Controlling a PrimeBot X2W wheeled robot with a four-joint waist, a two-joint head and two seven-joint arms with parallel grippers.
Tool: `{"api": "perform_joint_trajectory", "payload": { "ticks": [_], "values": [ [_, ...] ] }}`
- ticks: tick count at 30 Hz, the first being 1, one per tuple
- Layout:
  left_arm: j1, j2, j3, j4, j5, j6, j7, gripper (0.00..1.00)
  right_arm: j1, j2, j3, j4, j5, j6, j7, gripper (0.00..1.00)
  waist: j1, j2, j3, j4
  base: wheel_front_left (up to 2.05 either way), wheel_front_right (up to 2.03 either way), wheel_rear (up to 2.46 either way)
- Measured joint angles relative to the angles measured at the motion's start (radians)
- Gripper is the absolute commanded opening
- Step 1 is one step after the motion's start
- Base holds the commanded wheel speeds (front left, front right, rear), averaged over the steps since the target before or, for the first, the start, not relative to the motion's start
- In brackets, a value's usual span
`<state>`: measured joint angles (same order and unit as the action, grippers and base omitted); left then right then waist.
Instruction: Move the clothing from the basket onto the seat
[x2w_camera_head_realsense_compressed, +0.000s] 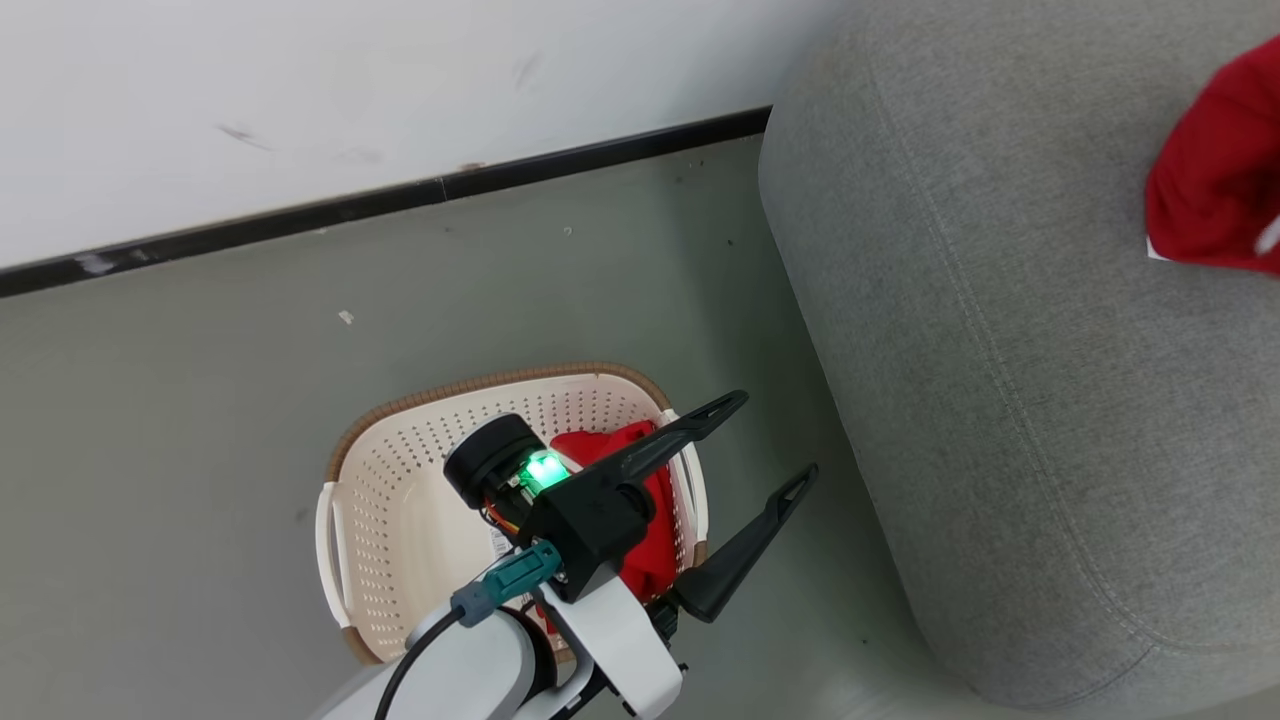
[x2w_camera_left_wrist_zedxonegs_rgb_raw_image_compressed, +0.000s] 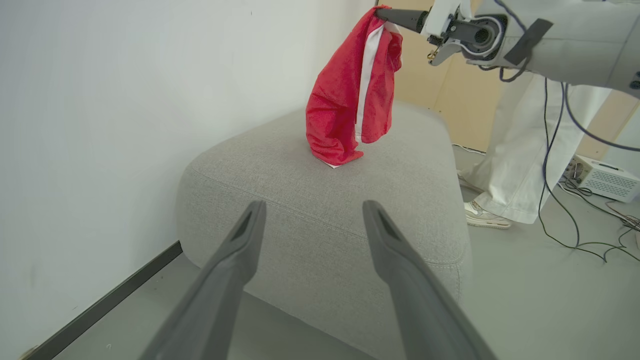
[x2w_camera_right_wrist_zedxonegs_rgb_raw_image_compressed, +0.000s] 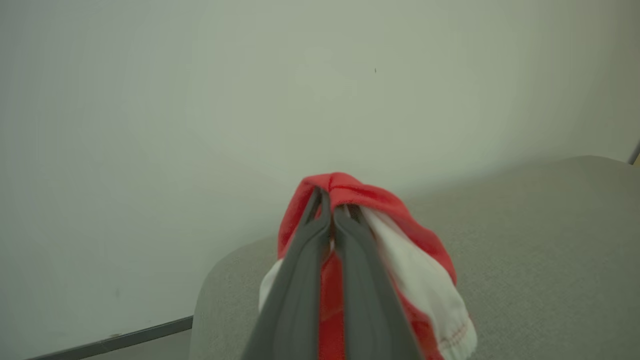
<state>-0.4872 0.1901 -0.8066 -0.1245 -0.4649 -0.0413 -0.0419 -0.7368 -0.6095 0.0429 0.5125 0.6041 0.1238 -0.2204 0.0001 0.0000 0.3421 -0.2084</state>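
Right gripper (x2w_camera_right_wrist_zedxonegs_rgb_raw_image_compressed: 332, 202) pinches a red, white-banded fabric garment (x2w_camera_left_wrist_zedxonegs_rgb_raw_image_compressed: 345, 100) hanging below its fingertips; left gripper (x2w_camera_left_wrist_zedxonegs_rgb_raw_image_compressed: 314, 206) holds its fingers apart.

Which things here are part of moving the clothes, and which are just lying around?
Job: red garment hanging from the right gripper onto the seat; second red garment in the basket; open left gripper.
Lying about: white box, floor cables, a person's legs.
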Motion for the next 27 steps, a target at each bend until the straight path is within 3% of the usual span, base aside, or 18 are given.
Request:
{"api": "perform_joint_trajectory", "payload": {
  "ticks": [11,17,20,21,22,23,24,27],
  "values": [
    [-0.042,0.006,0.002,-0.003,0.021,-0.007,0.016,1.00,0.120,0.123,-0.029,0.150,0.038,0.000,-0.020,0.00,0.0000,0.0000,0.066,0.007,0.00,0.00,0.00],
    [-0.062,0.007,0.003,-0.003,0.028,-0.010,0.019,1.00,0.133,0.135,-0.028,0.176,0.040,0.000,-0.027,0.00,0.0000,0.0000,0.097,0.007,0.00,0.00,0.00],
    [-0.071,0.009,0.007,-0.002,0.029,-0.010,0.019,1.00,0.145,0.141,-0.026,0.179,0.036,0.000,-0.027,0.44,0.0000,0.0000,0.110,0.005,0.00,0.00,0.00],
    [-0.075,0.010,0.009,-0.002,0.029,-0.011,0.018,1.00,0.143,0.146,-0.024,0.178,0.035,0.000,-0.028,0.68,0.0000,0.0000,0.114,0.003,0.00,0.00,0.00],
    [-0.078,0.013,0.016,0.000,0.032,-0.011,0.017,1.00,0.141,0.156,-0.016,0.177,0.033,0.000,-0.029,0.85,-0.0001,0.0000,0.117,0.000,0.00,0.00,0.00],
    [-0.078,0.018,0.021,0.005,0.035,-0.011,0.013,1.00,0.140,0.168,-0.006,0.177,0.028,0.000,-0.030,0.85,0.0000,0.0000,0.119,-0.004,0.00,0.00,0.00],
    [-0.078,0.026,0.022,0.012,0.035,-0.015,0.009,1.00,0.142,0.178,0.004,0.177,0.024,0.000,-0.030,1.00,0.0000,0.0000,0.120,-0.008,0.00,0.00,0.00],
    [-0.078,0.032,0.024,0.024,0.035,-0.016,0.004,1.00,0.156,0.187,0.002,0.164,0.014,0.000,-0.030,1.00,0.0000,0.0000,0.117,-0.016,0.00,0.00,0.00]
  ]
}}
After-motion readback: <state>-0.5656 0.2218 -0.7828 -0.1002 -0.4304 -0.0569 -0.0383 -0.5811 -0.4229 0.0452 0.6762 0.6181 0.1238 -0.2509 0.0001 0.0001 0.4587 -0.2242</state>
